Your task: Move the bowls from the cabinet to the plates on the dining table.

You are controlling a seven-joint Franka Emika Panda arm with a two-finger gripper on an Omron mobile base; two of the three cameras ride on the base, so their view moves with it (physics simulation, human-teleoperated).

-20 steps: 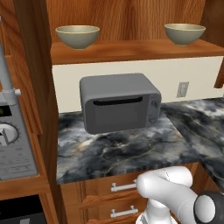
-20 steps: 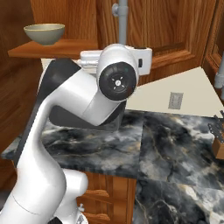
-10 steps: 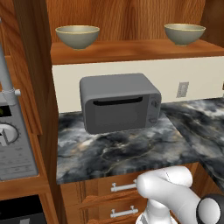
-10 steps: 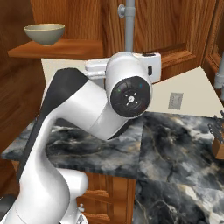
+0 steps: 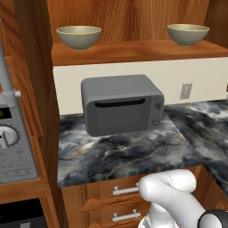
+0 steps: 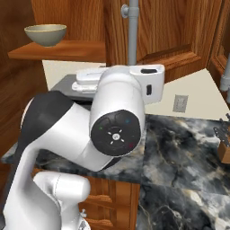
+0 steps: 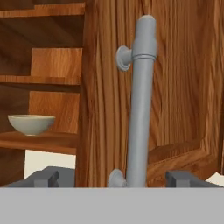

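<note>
Two grey-olive bowls stand on the open cabinet's shelf, one at the left and one at the right. The right base view catches one bowl, and the hand view has one at its left. The cabinet door stands swung open, with its long silver handle upright in front of my hand. My gripper is open, its fingertips wide apart on either side of the handle's lower end, not touching it. The plates and the dining table are out of view.
A grey toaster oven sits on the marbled counter under the shelf. A wall outlet is behind it. An oven panel fills the left side, and wooden drawers lie below. A knife block stands at the counter's far right.
The jaws have spread wide and let go of the door handle. In the right base view the arm's big joint has sunk lower. The bowls have not moved.
</note>
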